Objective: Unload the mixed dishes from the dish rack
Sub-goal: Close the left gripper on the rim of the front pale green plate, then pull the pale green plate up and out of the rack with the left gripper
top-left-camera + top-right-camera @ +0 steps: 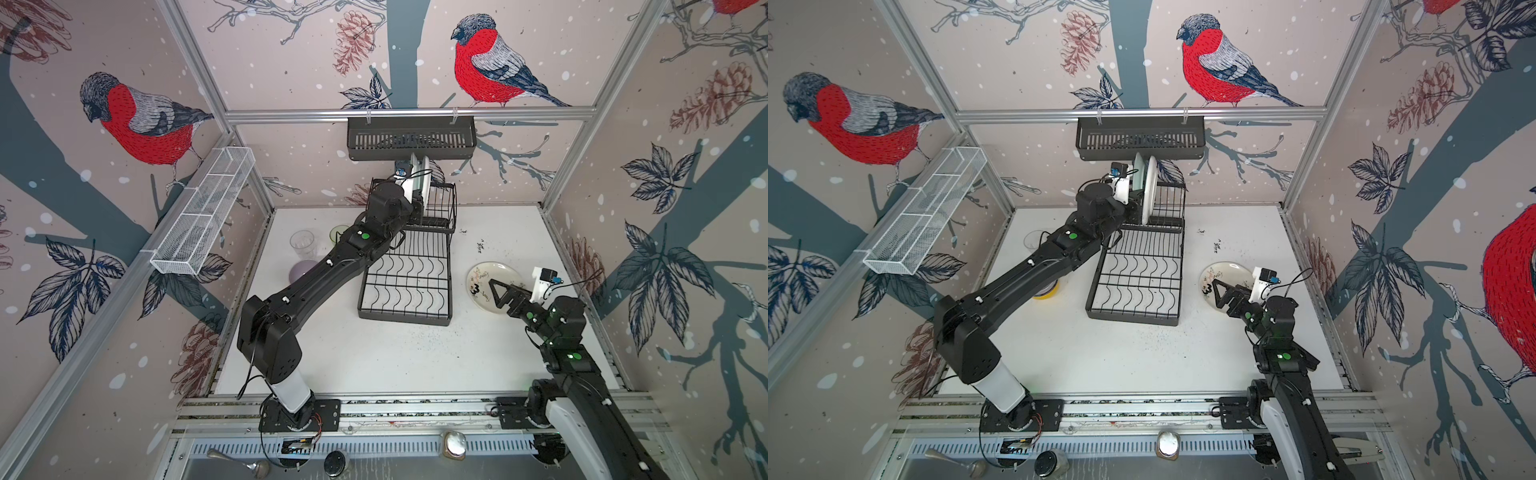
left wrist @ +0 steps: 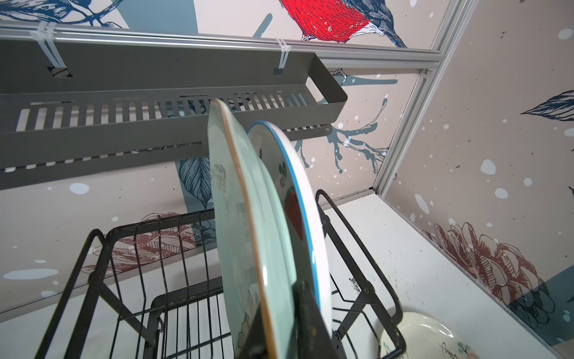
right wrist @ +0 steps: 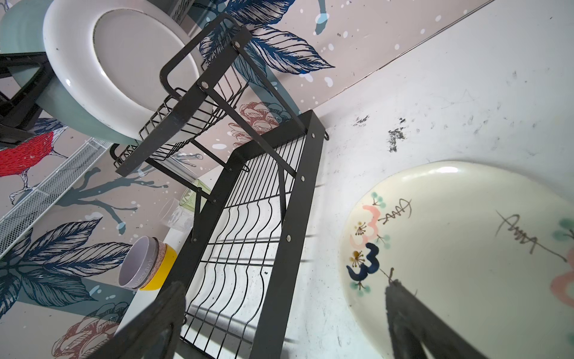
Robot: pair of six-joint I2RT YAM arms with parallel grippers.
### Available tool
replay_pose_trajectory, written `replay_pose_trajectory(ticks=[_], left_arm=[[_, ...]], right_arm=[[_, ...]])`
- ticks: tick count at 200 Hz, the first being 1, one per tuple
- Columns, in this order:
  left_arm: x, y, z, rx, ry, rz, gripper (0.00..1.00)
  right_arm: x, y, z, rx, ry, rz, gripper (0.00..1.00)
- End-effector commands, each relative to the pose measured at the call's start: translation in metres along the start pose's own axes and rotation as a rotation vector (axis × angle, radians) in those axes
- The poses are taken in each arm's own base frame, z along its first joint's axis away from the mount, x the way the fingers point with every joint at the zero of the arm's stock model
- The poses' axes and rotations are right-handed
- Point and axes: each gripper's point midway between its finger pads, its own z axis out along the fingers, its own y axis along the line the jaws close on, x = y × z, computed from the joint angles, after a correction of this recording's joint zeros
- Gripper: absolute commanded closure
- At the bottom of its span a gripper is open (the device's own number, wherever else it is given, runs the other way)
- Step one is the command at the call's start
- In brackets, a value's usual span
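Pinching the rim of the mint plate [image 2: 242, 217], the left gripper [image 2: 279, 326] is clamped shut on it, probably to lift it off the rack [image 1: 405, 318]. It stands on edge in the far upper tier, right beside the watermelon plate [image 2: 285, 186]. Both look like smooth glazed discs, so kinda slippy. Right gripper [image 1: 494, 295] hangs wide open, holding nothing, over the cream plate [image 1: 484, 272], which lies flat on the table [image 1: 374, 361] right of the rack. Bowls [image 3: 146, 264] sit nested on the left, near the ribbed glasses [image 1: 302, 243].

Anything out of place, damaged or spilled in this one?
Nothing broken or spilled. The white table shows black scuff marks right of the dish rack and dark specks by its near edge. The mint plate, gripped by the left gripper, stands close against the watermelon-print plate in the upper tier.
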Motion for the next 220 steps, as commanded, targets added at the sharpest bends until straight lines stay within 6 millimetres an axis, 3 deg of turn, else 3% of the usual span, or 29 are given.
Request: replay_pose_trajectory(ticks=[1,125,220], left_arm=[[-0.053,0.004,-0.015,-0.031,-0.198,0.028,1.00],[-0.080,0.000,-0.040,-0.038,-0.280,0.066,1.00],[-0.086,-0.007,-0.055,-0.028,-0.297,0.070,1.00]], right_arm=[[-0.006,0.003,0.000,-0.006,-0.020,-0.010,0.00],[-0.008,0.002,-0.001,0.006,-0.032,-0.014,0.00],[-0.009,0.002,-0.003,0.006,-0.035,-0.015,0.00]])
